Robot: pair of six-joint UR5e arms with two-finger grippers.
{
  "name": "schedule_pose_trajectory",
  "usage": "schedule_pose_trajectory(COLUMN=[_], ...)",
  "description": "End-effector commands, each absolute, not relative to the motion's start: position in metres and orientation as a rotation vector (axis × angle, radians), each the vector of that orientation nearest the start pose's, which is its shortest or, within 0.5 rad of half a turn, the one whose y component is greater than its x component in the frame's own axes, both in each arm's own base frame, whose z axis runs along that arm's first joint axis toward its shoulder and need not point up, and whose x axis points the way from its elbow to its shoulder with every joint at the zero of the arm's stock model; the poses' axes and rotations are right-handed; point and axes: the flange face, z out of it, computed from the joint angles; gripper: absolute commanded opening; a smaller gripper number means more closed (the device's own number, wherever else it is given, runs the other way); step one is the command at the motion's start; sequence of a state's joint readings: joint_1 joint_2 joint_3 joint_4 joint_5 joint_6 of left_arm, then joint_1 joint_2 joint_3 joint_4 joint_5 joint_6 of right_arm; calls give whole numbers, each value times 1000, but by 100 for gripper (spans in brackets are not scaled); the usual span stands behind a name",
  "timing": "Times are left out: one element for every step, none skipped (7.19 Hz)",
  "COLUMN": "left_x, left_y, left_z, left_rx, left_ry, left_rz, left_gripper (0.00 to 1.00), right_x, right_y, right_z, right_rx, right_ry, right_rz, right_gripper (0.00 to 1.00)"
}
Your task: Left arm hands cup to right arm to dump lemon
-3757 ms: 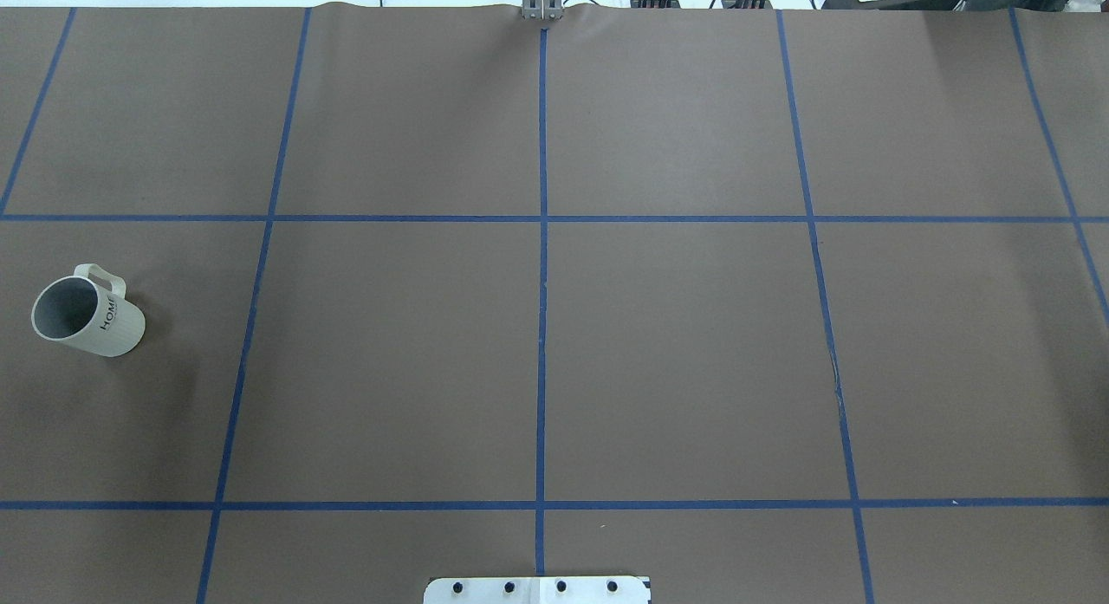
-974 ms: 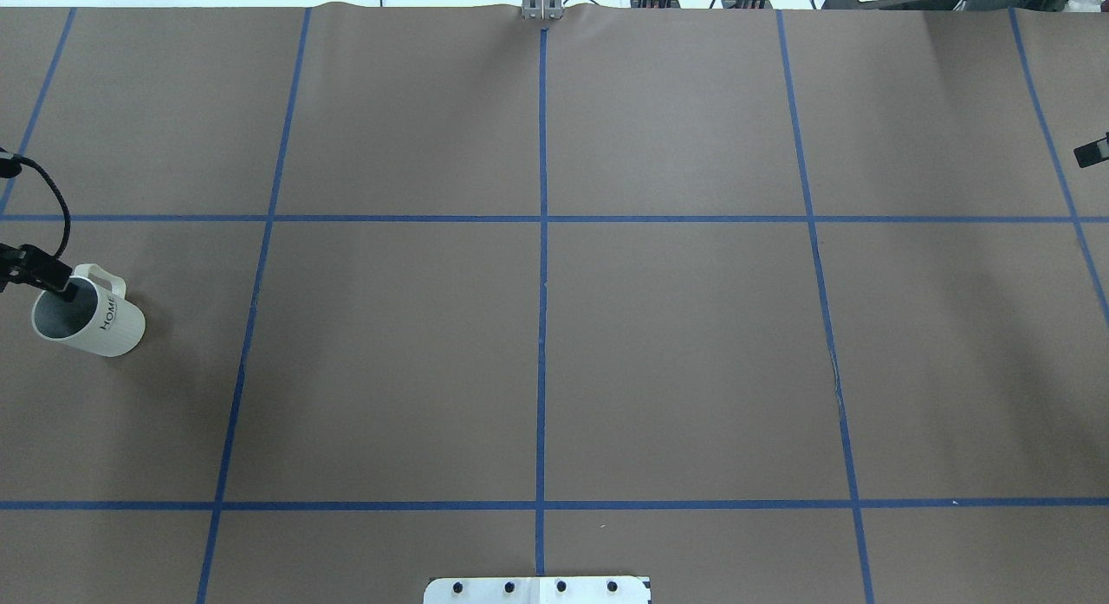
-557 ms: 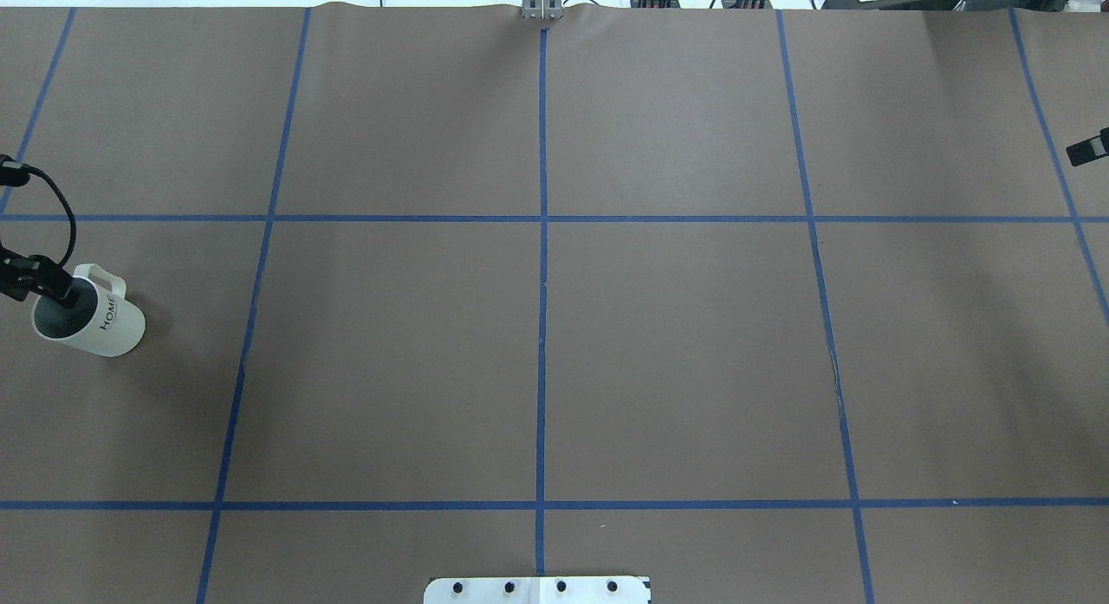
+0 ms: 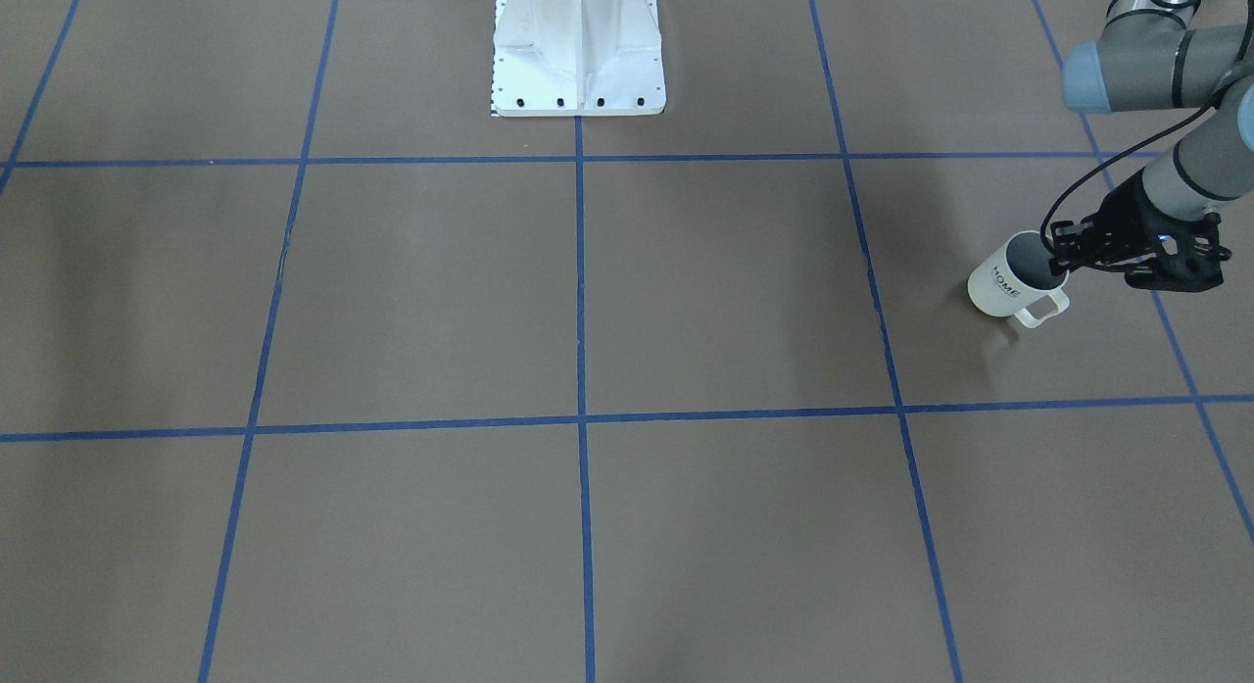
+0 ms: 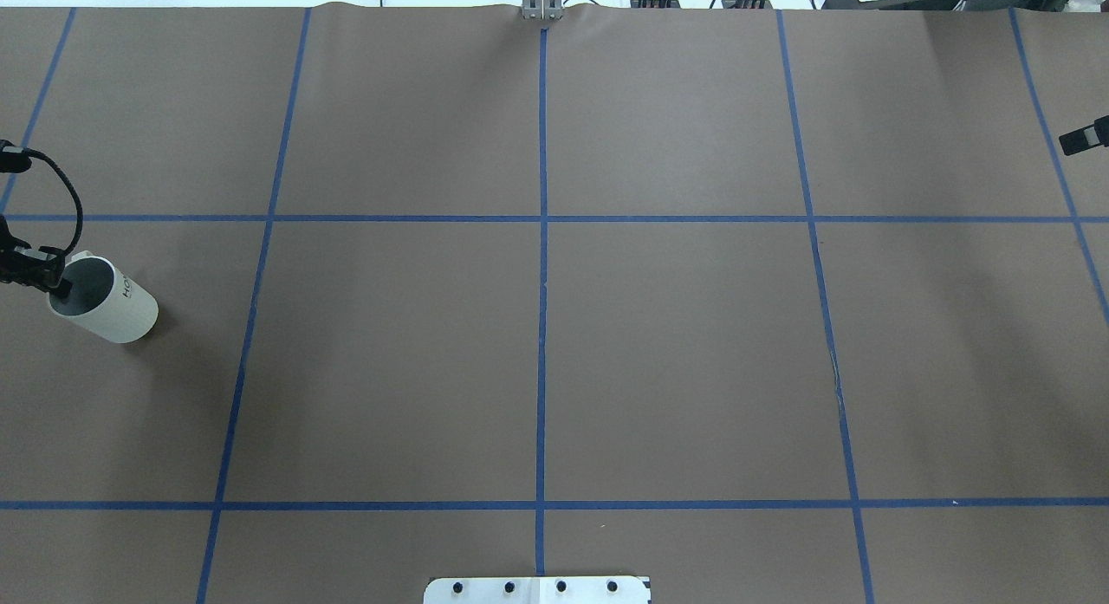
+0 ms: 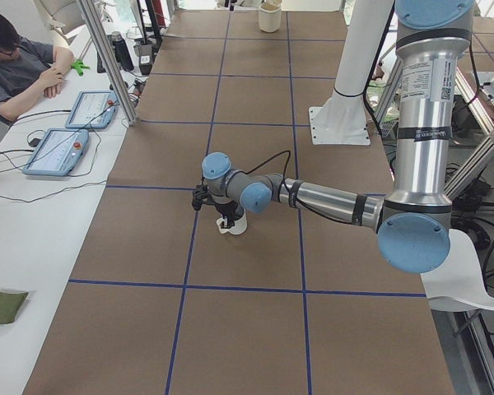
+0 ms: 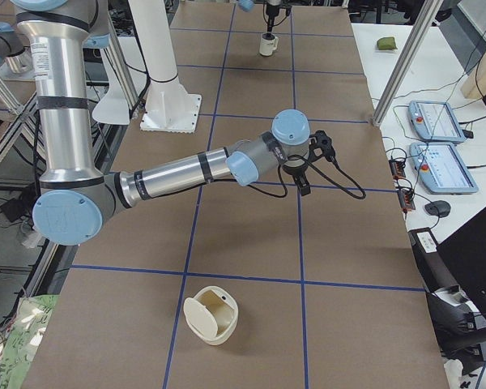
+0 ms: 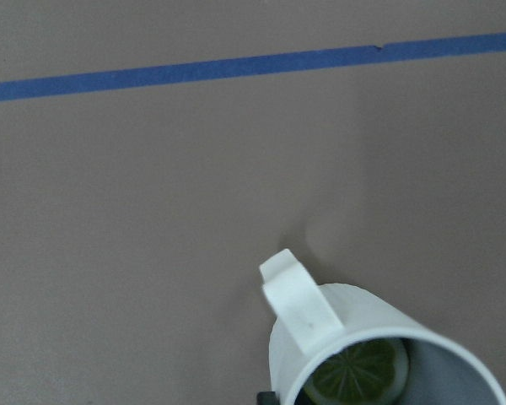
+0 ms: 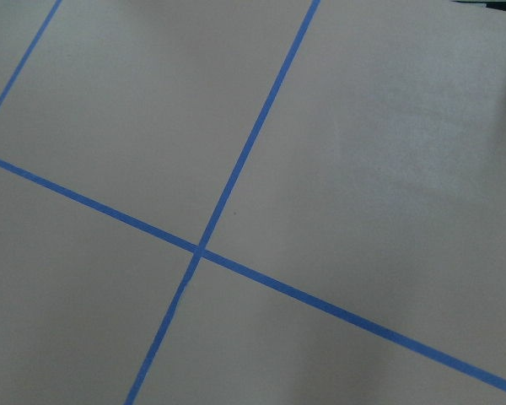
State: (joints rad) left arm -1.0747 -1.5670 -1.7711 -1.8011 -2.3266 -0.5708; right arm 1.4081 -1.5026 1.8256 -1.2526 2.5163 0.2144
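The cup (image 5: 104,302) is a white mug at the table's far left, tilted, with its dark inside showing. My left gripper (image 5: 54,282) is shut on its rim, one finger inside the mouth. From across the table the cup (image 4: 1011,279) leans with its handle (image 4: 1040,311) toward the camera, and the left gripper (image 4: 1061,262) is at its mouth. The left wrist view looks into the cup (image 8: 354,314), where the lemon (image 8: 358,371) lies as a green-yellow slice. My right gripper (image 7: 304,186) hangs over bare table far from the cup; I cannot tell whether it is open or shut.
The white robot base plate (image 4: 578,95) stands at mid-table on the robot's side. A cream container (image 7: 211,316) lies near the table's right end. Blue tape lines grid the brown table. A person (image 6: 16,66) sits at a side bench with tablets (image 6: 89,107).
The cup has shifted right and turned in the left gripper's hold; its handle no longer shows from overhead. The right arm's black tip has crept a little further in at the right edge.
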Motion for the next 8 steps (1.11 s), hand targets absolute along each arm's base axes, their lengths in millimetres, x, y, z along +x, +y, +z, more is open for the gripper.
schedule_pose_trajectory(left_x=[168, 165, 175, 187, 203, 241, 280, 304], left_y=[-483, -513, -535, -556, -578, -582, -581, -590], left_z=[454, 404, 357, 320, 280, 243, 217, 202], left_rx=[-72, -86, -126, -165, -208, -257, -297, -313], left_ry=[889, 882, 870, 877, 894, 904, 912, 943], left_rz=[37, -2, -52, -169, -307, -368, -398, -448], left_gripper=[0, 0, 0, 0, 0, 0, 0, 0], right_x=[-34, -39, -51, -71, -91, -121, -156, -189], right_y=[-527, -527, -527, -533, -548, -560, -563, -559], right_z=[426, 422, 422, 405, 370, 332, 303, 274], right_rx=[480, 504, 554, 589, 616, 662, 694, 741], right_ry=[-1007, -1008, -1015, -1012, -1014, -1003, -986, -985], right_rz=[-284, -305, -351, -386, -361, -358, -334, -312], right_gripper=[100, 99, 99, 99, 99, 99, 99, 99])
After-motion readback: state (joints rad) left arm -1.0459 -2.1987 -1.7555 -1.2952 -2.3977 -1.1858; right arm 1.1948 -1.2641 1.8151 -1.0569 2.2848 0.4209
